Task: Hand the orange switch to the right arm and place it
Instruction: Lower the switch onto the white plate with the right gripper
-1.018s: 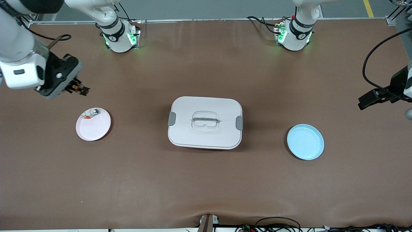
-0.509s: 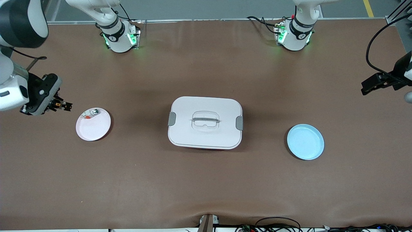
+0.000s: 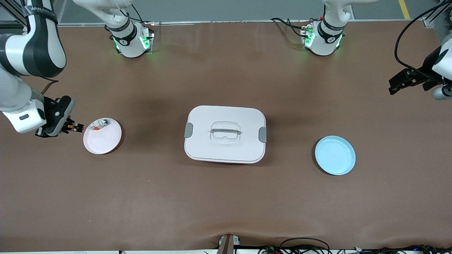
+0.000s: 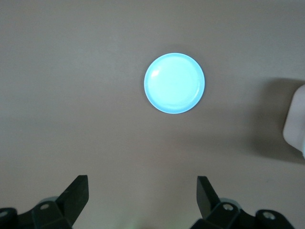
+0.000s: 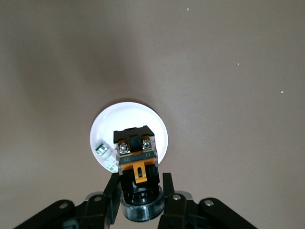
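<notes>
Holding the orange switch (image 3: 75, 127) clamped in its fingers, the right gripper (image 3: 69, 127) in the front view sits just beside the pink plate (image 3: 105, 140), off its rim toward the right arm's end of the table and not yet over the plate. The switch sticks out from the fingertips toward the plate, so the placing move, as I judge it, is a short carry along that same line. A small silver-and-green piece (image 3: 100, 124) already lies in the plate near its rim. The left gripper (image 3: 406, 80) waits well apart from the plate, past the white lidded box (image 3: 225, 134) and the blue plate (image 3: 335, 155).

The left wrist view shows the left gripper's fingers (image 4: 76, 193) spread wide and empty, off to the side of the blue plate (image 4: 174, 83).

From the right wrist view, the switch (image 5: 136, 155) points its long axis away from the fingers (image 5: 112, 191) (straight toward the pink plate (image 5: 152, 120)), with the silver-and-green piece (image 5: 106, 155) beside it.
</notes>
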